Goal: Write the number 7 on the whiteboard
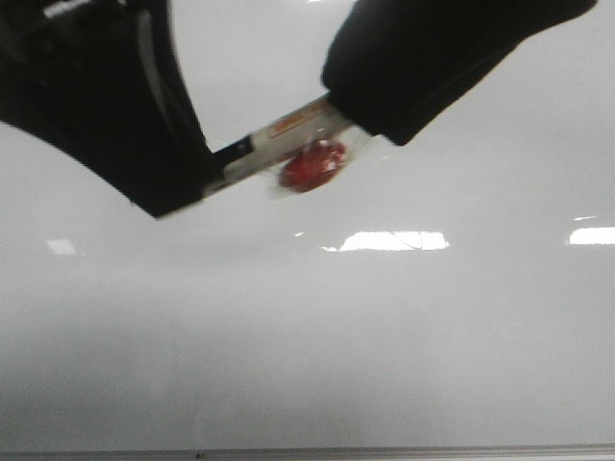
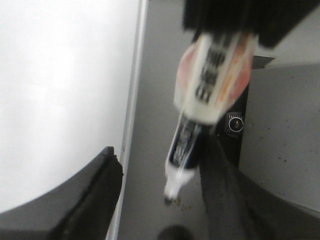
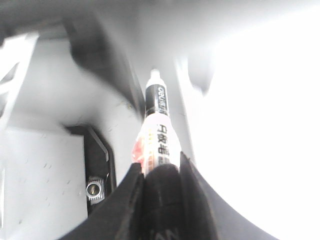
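The glossy pale whiteboard (image 1: 307, 336) fills the front view; it also shows in the left wrist view (image 2: 60, 90) and the right wrist view (image 3: 260, 100). No black line of a number 7 shows on it. My right gripper (image 1: 370, 115) (image 3: 160, 167) is shut on a white-and-black marker (image 1: 279, 139) (image 3: 157, 125) with a red round part (image 1: 312, 165). The marker is held above the board, and its tapered white tip (image 2: 172, 187) points between the fingers of my left gripper (image 1: 183, 197) (image 2: 160, 155). That gripper is open, and the marker lies close to one finger (image 2: 220, 190).
A thin grey edge strip (image 1: 384, 451) (image 2: 132, 100) borders the board. Beyond it lies a grey table surface (image 2: 155, 90). A black bracket with a screw (image 2: 234, 122) (image 3: 95, 190) sits off the board. Bright light glare (image 1: 389, 240) lies on the board.
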